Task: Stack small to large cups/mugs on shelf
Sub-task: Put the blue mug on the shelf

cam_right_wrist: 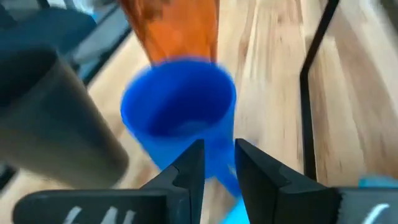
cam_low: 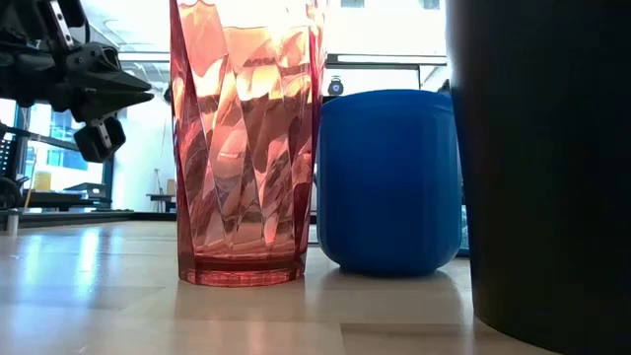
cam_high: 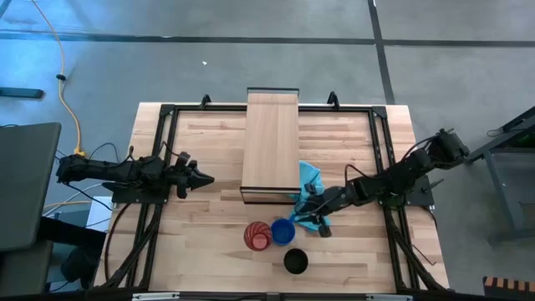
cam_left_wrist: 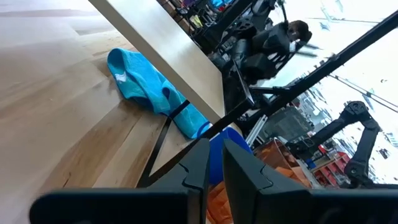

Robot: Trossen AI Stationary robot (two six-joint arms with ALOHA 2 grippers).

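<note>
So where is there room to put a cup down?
The long light-wood shelf top is bare. The wooden tabletop is bare left of the red tumbler. It is crowded where the blue mug, black cup and light-blue cloth sit.

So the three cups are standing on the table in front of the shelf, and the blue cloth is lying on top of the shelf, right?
Not quite. The high view shows the blue cloth on the table beside the shelf, at its front corner, not on top. The three cups do stand on the table in front.

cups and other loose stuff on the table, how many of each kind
Red-orange tumbler: 1
Blue mug: 1
Black cup: 1
Light-blue cloth: 1
Total: 4
</note>
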